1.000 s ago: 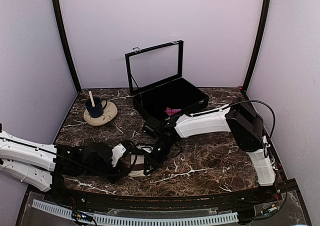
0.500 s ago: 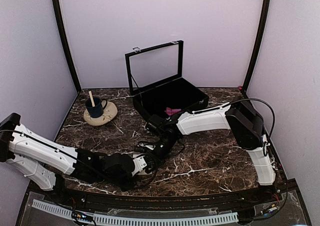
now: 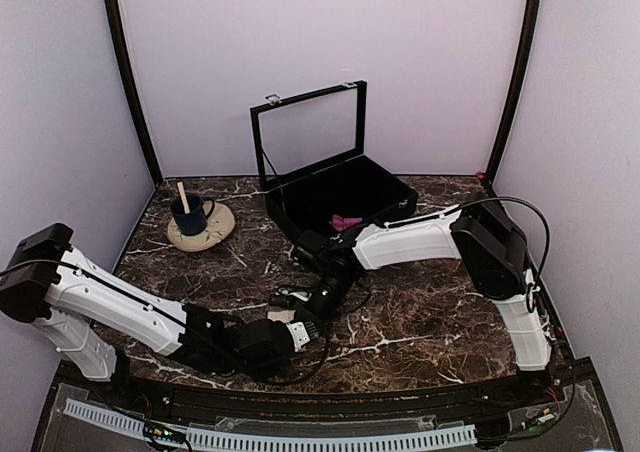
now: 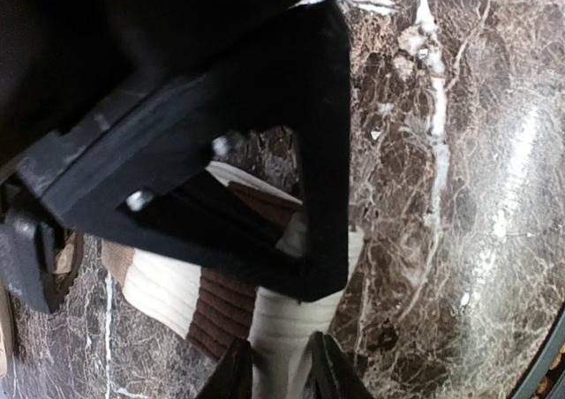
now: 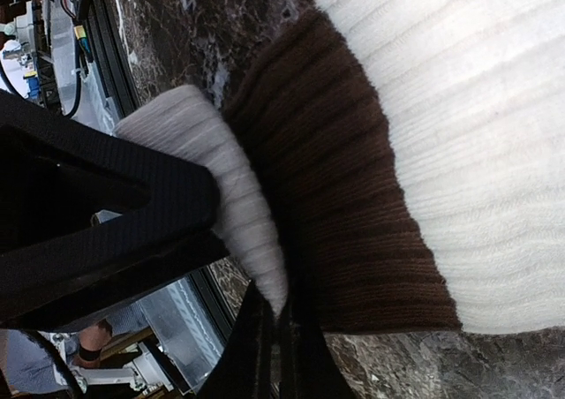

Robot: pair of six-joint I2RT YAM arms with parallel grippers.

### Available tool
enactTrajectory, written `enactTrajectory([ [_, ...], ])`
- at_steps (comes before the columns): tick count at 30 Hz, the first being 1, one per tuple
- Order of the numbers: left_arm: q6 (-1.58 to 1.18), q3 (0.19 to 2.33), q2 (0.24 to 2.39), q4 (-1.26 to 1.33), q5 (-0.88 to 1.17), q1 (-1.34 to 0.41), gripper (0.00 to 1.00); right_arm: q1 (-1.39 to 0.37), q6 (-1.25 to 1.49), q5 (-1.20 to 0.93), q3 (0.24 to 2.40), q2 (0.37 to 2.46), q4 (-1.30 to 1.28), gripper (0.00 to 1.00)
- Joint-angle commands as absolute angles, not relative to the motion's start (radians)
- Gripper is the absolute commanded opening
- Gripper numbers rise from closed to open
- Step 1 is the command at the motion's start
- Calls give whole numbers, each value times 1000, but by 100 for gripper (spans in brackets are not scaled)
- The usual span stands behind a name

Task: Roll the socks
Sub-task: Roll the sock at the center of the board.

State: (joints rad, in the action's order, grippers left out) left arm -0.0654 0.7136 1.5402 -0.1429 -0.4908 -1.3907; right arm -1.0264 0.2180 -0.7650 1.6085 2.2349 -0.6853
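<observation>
Marble table (image 3: 430,322), cream sock (image 4: 168,289) in left pincer (image 4: 278,368) and right pincer (image 5: 278,328)

The cream sock (image 4: 159,286) is lying flat on the dark marble table (image 4: 468,205) near its front edge. It is ribbed, with a broad brown band across it. One cream end is folding up over that band, and another is running between the fingers of the left gripper (image 4: 281,374). The magenta-pink sock (image 3: 347,222) is sitting apart – bunched inside the open black case (image 3: 400,198).
</observation>
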Motion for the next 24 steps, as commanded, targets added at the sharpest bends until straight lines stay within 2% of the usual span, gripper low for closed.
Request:
enactTrajectory([
  [1,-68,753,1578,-190,-514,-1395,26,-1017,199,-793,1622,2245,-703,0],
  [15,-102,797,1673,-227,-509,-1396,30,-1001,167,-824,1602,2245,-721,0],
  [24,-132,818,1724,-254,-459,-1370,19,-994,155,-860,1592,2255,-724,0],
])
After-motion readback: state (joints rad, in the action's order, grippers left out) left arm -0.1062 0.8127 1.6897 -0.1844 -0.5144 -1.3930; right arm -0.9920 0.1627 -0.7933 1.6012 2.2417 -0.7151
